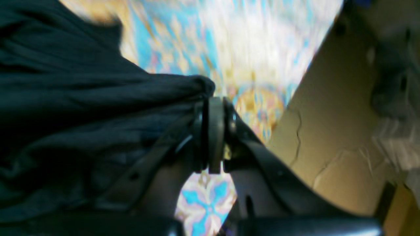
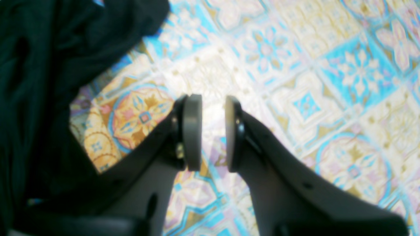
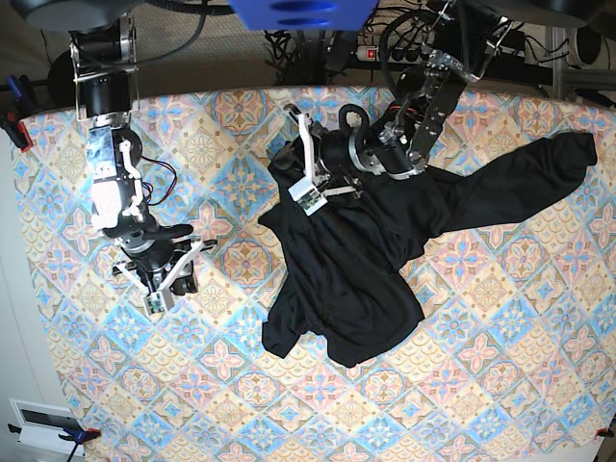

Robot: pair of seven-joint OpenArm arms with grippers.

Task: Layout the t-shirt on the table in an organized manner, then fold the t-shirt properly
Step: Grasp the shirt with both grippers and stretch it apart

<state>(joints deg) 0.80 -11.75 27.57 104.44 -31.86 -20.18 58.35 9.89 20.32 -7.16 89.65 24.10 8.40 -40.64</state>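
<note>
Your left pincer (image 1: 215,108) is squeezing a bunch of the black t-shirt (image 3: 351,260) tight between its pads. The t-shirt is lying crumpled in the middle of the surface (image 3: 481,385), one long sleeve reaching toward 2 o'clock. Your right pincer (image 2: 213,131) is hanging partly open over the bare cloth at 9 o'clock, holding nothing.

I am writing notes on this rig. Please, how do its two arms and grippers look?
Both arms are black and silver with white housings near the wrists and thin cables along them. The left gripper and the right gripper each have two dark angled fingers ending in flat grey oval pads.
</note>
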